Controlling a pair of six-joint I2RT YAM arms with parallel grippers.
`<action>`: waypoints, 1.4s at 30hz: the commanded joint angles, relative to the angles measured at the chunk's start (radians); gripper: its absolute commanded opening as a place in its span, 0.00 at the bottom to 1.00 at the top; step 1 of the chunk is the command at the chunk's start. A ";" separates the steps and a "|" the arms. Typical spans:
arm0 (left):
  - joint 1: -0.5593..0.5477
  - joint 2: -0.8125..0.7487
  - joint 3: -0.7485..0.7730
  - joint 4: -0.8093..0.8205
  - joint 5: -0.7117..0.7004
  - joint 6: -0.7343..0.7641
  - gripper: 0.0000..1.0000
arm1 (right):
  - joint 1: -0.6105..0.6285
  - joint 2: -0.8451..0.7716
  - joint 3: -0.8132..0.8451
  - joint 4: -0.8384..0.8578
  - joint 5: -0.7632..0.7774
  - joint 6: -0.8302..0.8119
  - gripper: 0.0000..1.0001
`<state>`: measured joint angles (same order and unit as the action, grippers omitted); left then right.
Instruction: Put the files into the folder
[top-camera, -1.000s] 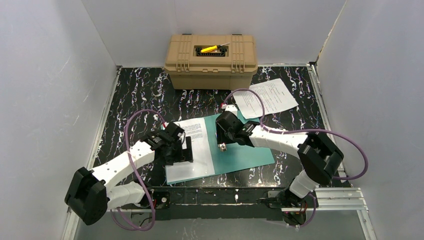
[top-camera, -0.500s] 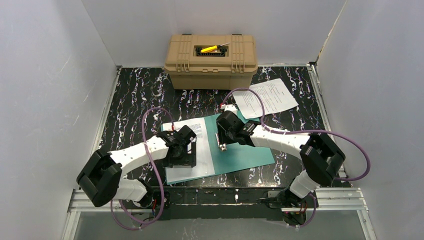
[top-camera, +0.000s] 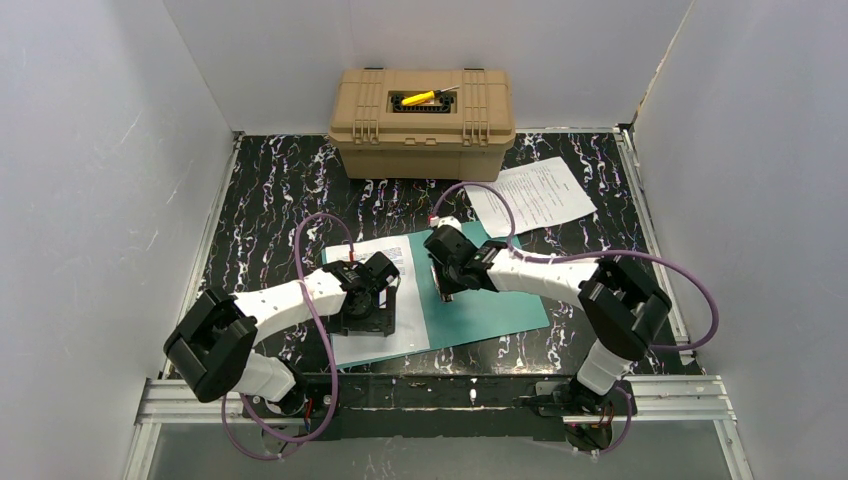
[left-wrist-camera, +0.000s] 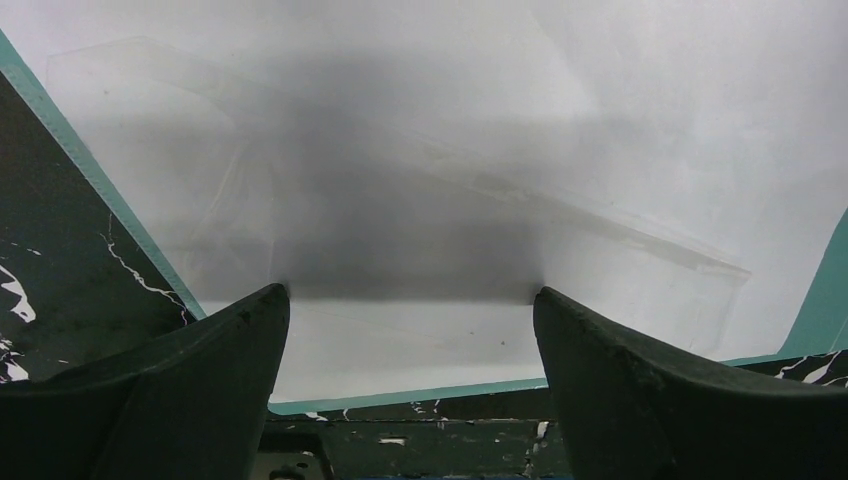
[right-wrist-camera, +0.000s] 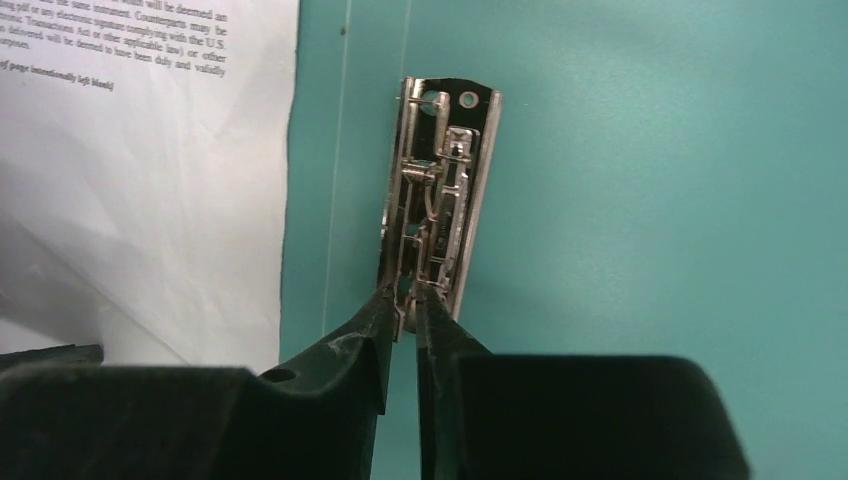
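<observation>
You're roughly halfway: one sheet (top-camera: 412, 300) lies on the left leaf of the folder (top-camera: 500, 305) at centre frame, beside the clip (right-wrist-camera: 440, 200) rather than under it, and the other sheet (top-camera: 535, 195) sits well apart at upper right. Your right gripper (right-wrist-camera: 405, 310) is nearly shut just above the clip's near end. Your left gripper (left-wrist-camera: 410, 300) has its jaws wide apart low over the first sheet, holding nothing.
</observation>
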<state>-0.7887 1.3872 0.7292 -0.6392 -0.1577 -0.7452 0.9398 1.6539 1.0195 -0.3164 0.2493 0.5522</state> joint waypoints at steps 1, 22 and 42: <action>-0.006 0.009 -0.008 -0.007 -0.030 -0.013 0.89 | 0.025 0.023 0.060 -0.003 -0.009 -0.018 0.21; -0.019 0.008 0.035 0.026 0.015 -0.004 0.86 | 0.070 0.065 0.066 -0.055 0.054 -0.017 0.13; -0.021 0.054 -0.001 0.079 0.024 -0.023 0.86 | 0.111 0.123 0.059 -0.119 0.124 -0.022 0.07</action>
<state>-0.8055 1.4155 0.7490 -0.5915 -0.1398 -0.7525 1.0428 1.7271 1.0649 -0.3775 0.3393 0.5419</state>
